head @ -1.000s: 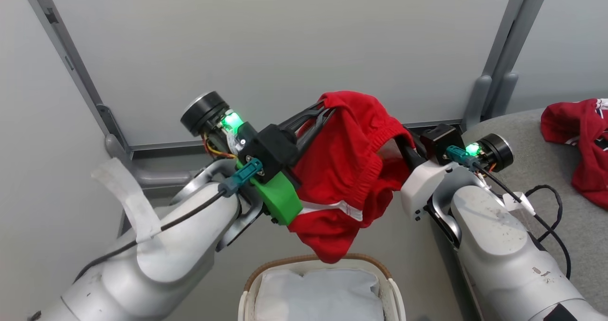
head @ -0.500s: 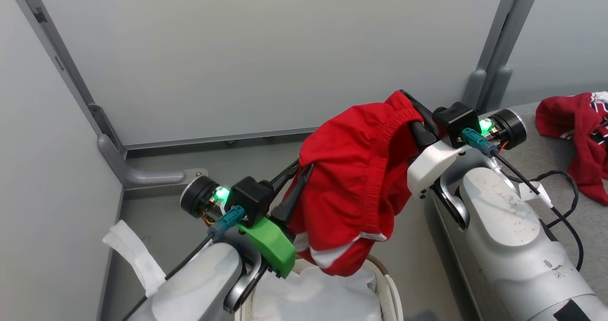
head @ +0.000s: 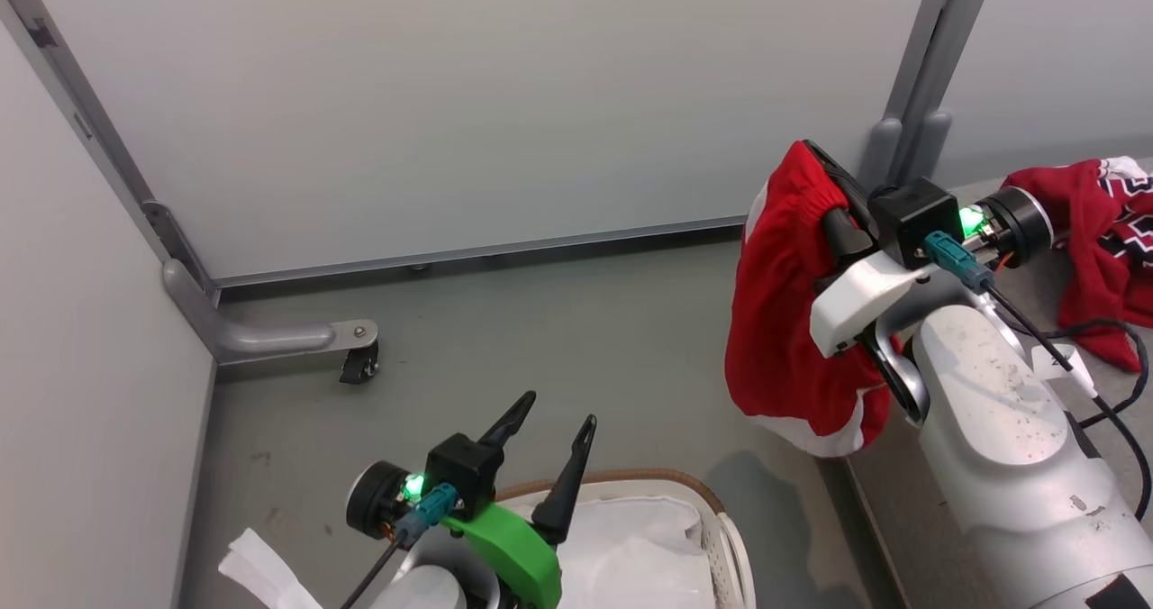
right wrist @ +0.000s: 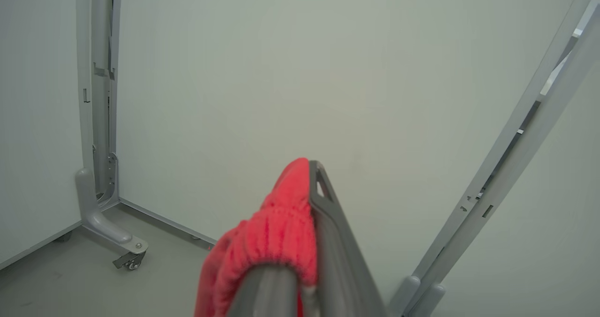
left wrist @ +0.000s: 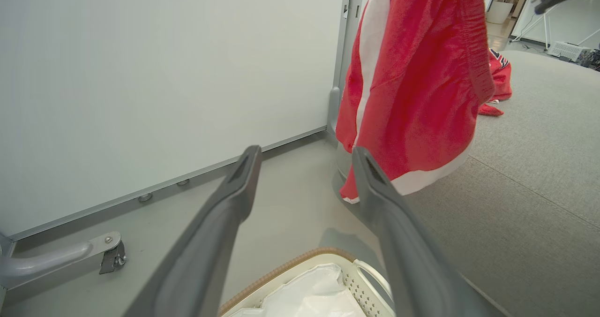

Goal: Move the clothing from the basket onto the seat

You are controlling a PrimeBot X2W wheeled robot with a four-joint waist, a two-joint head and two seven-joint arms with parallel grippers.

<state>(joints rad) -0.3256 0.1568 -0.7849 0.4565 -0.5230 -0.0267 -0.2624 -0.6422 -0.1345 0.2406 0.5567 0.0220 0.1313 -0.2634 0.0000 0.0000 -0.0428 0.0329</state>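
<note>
My right gripper (head: pixel 815 154) is shut on the elastic waistband of a red garment of the clothing (head: pixel 779 321). The garment has white trim and hangs by the seat's left edge. In the right wrist view the waistband (right wrist: pixel 276 228) is bunched between the fingers. My left gripper (head: pixel 555 411) stands open with nothing between its fingers, low over the basket (head: pixel 649 481), which holds a white liner (head: pixel 630 546). From the left wrist the hanging garment (left wrist: pixel 417 87) is apart from the open fingers, beyond them to the right. Another red garment (head: pixel 1094 222) lies on the grey seat (head: pixel 1130 402).
Grey partition panels stand behind, on a metal foot with a caster (head: pixel 358 366). A grey post (head: pixel 910 122) rises behind the right gripper. A black cable (head: pixel 1112 330) lies on the seat beside my right forearm. Bare grey floor (head: pixel 540 321) lies between the basket and the wall.
My left gripper let go of the red garment, opened and dropped down to the basket. My right gripper carried the garment right towards the seat. The camera turned right too.
</note>
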